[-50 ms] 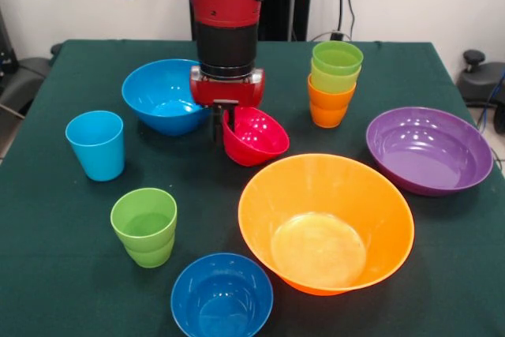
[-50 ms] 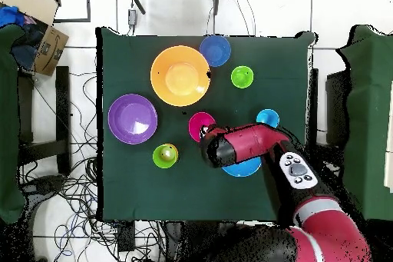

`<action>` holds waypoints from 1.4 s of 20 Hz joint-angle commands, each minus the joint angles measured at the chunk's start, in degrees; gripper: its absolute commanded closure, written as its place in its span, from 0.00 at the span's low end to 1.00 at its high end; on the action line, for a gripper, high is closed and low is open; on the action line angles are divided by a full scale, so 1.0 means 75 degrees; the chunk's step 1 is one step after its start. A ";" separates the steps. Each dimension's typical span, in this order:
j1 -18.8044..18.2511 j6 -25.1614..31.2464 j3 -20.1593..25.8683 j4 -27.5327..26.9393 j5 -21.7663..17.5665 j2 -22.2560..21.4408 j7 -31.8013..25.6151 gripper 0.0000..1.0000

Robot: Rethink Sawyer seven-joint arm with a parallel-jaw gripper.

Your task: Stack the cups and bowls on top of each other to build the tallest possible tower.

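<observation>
The gripper (image 1: 220, 122) has its fingers pinched on the far-left rim of the small red bowl (image 1: 256, 137), which hangs tilted, its near side low over the table (image 1: 47, 274). The tower (image 1: 333, 84), a green cup nested in an orange one, stands just right and farther back. To do this step well, the arm should probably lift until the bowl clears the green rim, centre it over the column, level it, then lower gently so the tower is not knocked over

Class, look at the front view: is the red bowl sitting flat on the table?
No. The red bowl is tilted, its far-left side raised, with the gripper gripping its rim, beside the blue bowl.
</observation>
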 commanded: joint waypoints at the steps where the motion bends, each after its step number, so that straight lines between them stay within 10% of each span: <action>1: -0.0502 0.1146 0.1122 -0.0223 0.0186 0.0168 -0.1711 1.00; 28: -0.1520 0.2676 0.2479 0.0085 0.0902 -0.0056 -0.1922 1.00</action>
